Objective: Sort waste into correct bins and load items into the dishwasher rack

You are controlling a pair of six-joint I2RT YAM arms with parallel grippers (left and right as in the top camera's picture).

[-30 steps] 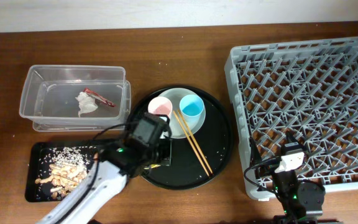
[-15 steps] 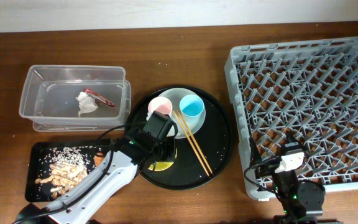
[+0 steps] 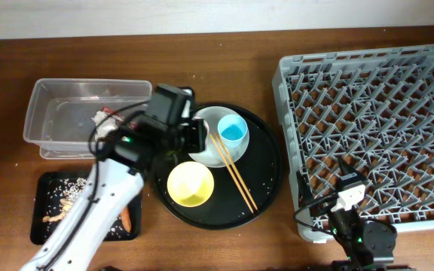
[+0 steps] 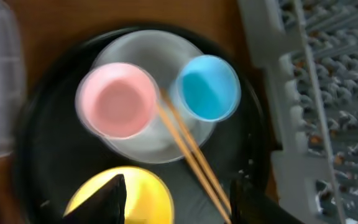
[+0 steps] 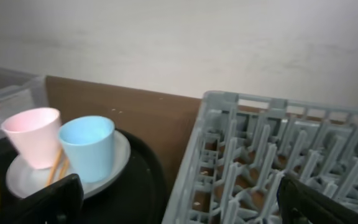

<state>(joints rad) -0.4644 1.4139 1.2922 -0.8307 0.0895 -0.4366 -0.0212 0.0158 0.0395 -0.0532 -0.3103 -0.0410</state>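
- two light, slick-looking cups, pink cup (image 4: 118, 99) and blue cup (image 4: 207, 87): i'd pinch a rim wall.
- left hand (image 4: 178, 191) open, empty above them; right hand (image 5: 176, 198) open too.

yellow bowl (image 3: 191, 184): upright, empty | pink cup (image 4: 118, 99), blue cup (image 3: 233, 129): on plate (image 3: 211, 155) | chopsticks (image 3: 236, 177): beside cups

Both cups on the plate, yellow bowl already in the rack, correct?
No. The yellow bowl sits on the round black tray, not in the rack; the overhead view shows it. The pink cup and blue cup are on the plate.
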